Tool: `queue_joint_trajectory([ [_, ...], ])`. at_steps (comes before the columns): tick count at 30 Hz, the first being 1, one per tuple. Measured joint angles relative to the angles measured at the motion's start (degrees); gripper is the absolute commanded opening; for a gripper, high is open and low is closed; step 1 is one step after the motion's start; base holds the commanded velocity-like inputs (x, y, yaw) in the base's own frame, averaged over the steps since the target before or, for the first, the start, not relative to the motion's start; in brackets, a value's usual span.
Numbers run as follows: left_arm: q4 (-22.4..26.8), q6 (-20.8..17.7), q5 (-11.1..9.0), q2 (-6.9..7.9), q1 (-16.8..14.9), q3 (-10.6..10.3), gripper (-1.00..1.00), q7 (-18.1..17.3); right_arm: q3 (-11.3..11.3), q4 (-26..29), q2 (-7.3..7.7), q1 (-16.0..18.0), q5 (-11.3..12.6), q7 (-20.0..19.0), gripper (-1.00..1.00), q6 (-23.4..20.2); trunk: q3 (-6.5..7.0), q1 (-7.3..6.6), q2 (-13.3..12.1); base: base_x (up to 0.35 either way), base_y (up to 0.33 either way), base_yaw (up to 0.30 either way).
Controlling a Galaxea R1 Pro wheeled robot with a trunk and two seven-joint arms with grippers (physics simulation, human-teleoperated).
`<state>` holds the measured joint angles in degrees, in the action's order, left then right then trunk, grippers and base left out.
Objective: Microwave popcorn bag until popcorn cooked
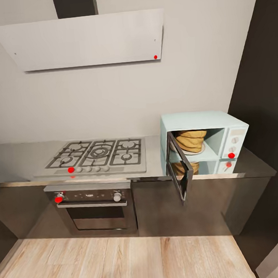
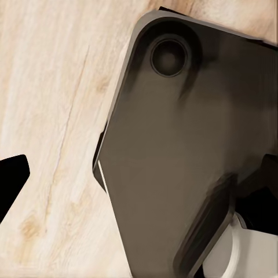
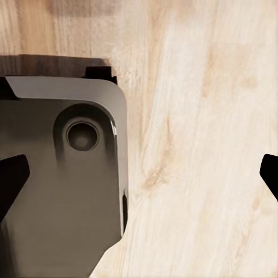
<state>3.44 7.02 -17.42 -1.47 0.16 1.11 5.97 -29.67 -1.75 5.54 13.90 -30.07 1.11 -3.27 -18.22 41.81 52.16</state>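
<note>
The popcorn bag (image 1: pixel 191 140) already sits inside the microwave (image 1: pixel 207 143) at the right centre of the head view, resting on the pale turntable plate in the cavity. It is tilted a little, with its rolled rim toward the opening. The microwave stands on the steel bench (image 1: pixel 15 164), just right of the gas hob (image 1: pixel 96 156). Its glass door (image 1: pixel 179 169) hangs open, swung out toward the camera over the bench edge. A reflection of the bag shows in the shiny benchtop in front of the appliance.

So the loading step looks done, and the one in hand is closing up and starting the heat. The next move calls for driving in closer and raising an arm. The door must then be pushed shut from its outer face, and a control on the pale side panel (image 1: pixel 233 144) worked, probably near its red marker.

Both arms hang low. The wrist views look down on the wooden floor (image 3: pixel 197 145) and the robot's dark base (image 2: pixel 191 145). In the right wrist view the right tool (image 3: pixel 139 174) has dark fingertips at opposite frame edges, so it stands apart. The left tool stands apart too, since dark tips show at both side edges.
</note>
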Motion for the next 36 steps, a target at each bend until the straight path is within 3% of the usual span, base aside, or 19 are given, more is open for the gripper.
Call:
queue_joint_trajectory([
  [8, 0.00, -0.01, 0.00, -0.03, 0.00, -0.04, 1.00, -0.25, 0.08, 0.04, 0.11, 0.00, -0.07, 0.00, 1.00, -0.10, 0.00, 0.00, 0.00, 0.000, -0.065, 0.000],
  [36, -0.04, -0.10, -0.10, 0.00, 0.00, -0.04, 1.00, -0.19, 0.08, 0.04, 0.32, 0.00, 0.00, 0.01, 1.00, -0.03, 0.00, 0.00, 0.00, 0.000, -0.278, 0.000],
])
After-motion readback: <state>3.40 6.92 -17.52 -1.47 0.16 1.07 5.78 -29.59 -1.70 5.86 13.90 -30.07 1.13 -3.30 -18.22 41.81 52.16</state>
